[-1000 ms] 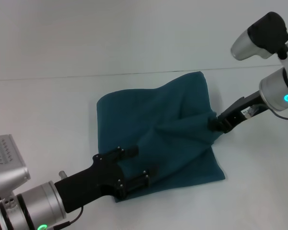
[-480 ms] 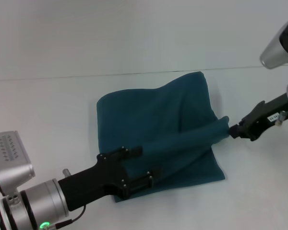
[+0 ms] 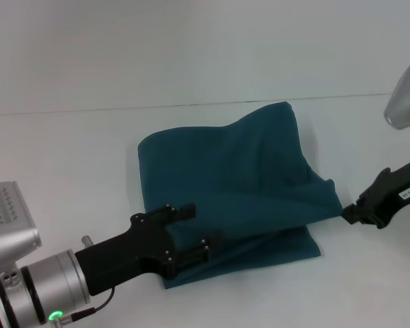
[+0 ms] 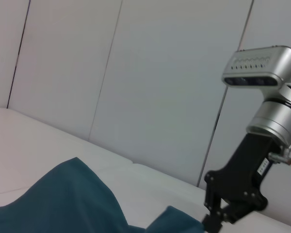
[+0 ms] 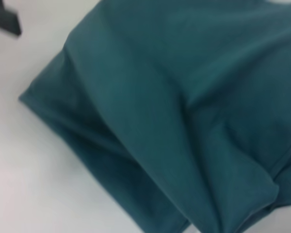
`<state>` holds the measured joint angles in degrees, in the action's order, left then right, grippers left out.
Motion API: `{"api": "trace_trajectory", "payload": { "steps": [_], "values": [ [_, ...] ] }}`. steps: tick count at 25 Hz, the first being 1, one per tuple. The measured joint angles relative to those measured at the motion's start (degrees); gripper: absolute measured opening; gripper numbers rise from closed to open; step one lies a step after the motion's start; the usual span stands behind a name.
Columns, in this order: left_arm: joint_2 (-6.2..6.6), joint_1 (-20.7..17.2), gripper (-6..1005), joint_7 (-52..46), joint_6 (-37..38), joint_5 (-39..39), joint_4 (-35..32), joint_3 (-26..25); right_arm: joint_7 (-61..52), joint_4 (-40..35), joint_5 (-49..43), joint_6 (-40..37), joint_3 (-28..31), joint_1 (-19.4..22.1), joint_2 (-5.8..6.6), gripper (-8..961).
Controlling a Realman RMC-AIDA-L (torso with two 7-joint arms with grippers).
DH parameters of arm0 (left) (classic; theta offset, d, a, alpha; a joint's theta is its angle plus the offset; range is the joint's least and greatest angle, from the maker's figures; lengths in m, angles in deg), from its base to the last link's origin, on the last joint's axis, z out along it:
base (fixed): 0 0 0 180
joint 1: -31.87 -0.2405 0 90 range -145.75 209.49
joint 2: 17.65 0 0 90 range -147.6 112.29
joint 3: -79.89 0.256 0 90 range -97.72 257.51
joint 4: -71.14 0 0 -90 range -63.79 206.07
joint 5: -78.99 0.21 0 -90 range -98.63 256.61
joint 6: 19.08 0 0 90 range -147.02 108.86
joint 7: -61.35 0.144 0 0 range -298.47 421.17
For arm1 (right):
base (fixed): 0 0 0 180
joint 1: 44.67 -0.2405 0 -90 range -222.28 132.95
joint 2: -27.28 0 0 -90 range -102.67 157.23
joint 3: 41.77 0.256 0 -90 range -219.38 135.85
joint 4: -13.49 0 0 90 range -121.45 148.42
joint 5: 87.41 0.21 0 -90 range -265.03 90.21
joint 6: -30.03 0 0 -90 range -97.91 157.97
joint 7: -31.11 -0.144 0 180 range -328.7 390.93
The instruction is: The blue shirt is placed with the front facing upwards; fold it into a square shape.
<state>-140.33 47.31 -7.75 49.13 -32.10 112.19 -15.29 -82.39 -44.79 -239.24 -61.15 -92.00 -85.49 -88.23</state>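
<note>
Left arm (image 3: 34,297): silver cylindrical wrist ringed in black with a small green light, a silver perforated camera box mounted on it, and a thin black cable; matte black left gripper (image 3: 184,232) body studded with small screws. Right arm (image 4: 274,119): silver housings, a cyan indicator light, and a black right gripper (image 3: 347,214) body bearing a small white label.

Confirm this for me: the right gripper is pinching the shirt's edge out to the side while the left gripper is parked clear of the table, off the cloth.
Both parts are right. The left gripper is parked away; its wrist view shows it held up above the blue shirt. The rest holds: the right gripper pinches the shirt's edge out to the side.
</note>
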Motion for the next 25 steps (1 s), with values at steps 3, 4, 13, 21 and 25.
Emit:
{"api": "trace_trajectory", "payload": {
  "steps": [3,4,13,21,25],
  "values": [
    [0.20,0.1,718,-0.4,0.0,0.0,0.0,0.0,1.1,-0.1,-1.6,-0.1,0.0,0.4,-0.35,1],
    [0.23,0.1,718,-0.4,0.0,0.0,0.0,0.0,1.3,-0.1,-1.8,0.0,0.0,0.5,-0.38,1],
    [0.61,0.1,718,-0.4,0.0,0.0,-0.2,0.0,1.8,0.0,-3.0,-0.8,-1.8,0.6,-1.98,2],
    [0.77,0.2,718,-0.4,-0.1,0.0,0.0,-0.5,-0.8,-0.5,-4.2,-3.3,-4.4,0.5,-3.85,2],
    [0.78,0.1,718,-0.4,-0.1,0.4,-0.1,-0.7,-4.4,-1.2,-7.1,-2.1,-4.4,0.6,-3.47,3]
  ]
}}
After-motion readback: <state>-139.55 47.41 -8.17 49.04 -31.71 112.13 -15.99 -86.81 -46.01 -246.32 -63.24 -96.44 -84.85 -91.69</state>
